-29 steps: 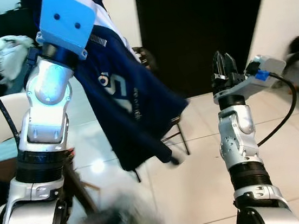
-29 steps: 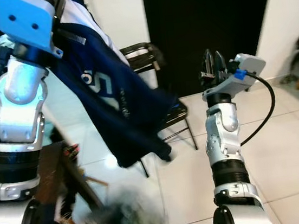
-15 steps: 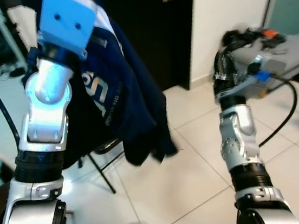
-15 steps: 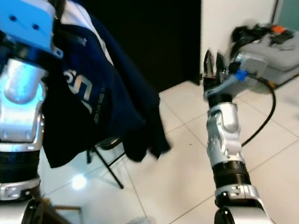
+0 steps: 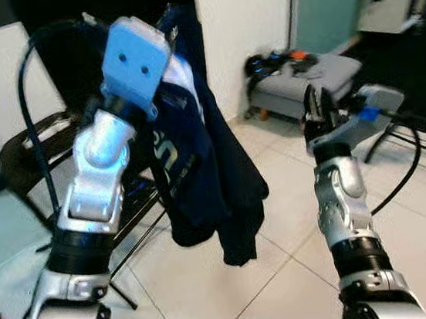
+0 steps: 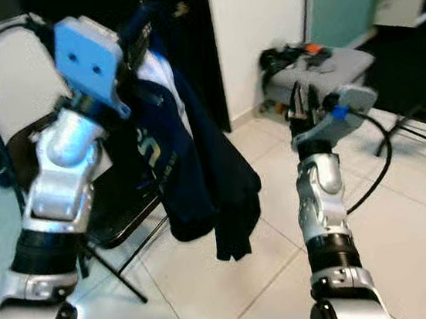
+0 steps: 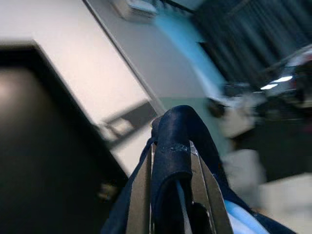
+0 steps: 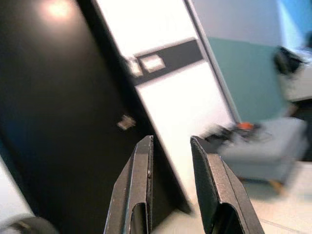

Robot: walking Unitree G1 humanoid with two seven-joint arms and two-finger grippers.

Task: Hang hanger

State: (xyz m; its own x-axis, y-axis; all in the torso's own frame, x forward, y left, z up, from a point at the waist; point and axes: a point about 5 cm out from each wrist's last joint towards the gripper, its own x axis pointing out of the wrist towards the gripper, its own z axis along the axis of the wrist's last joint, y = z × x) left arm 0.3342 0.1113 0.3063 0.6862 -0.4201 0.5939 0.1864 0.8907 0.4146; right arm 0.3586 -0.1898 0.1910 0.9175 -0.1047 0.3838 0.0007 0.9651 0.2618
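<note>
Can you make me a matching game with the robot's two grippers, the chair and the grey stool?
Things:
1. left gripper
2. right gripper
3. folding chair
4. grey stool

States:
A. stands by the white wall with small things on top
B. fingers apart, holding nothing
C. raised, clamped on a dark blue jacket
D. black, behind the left arm

Pairs: 1-C, 2-B, 3-D, 4-A
</note>
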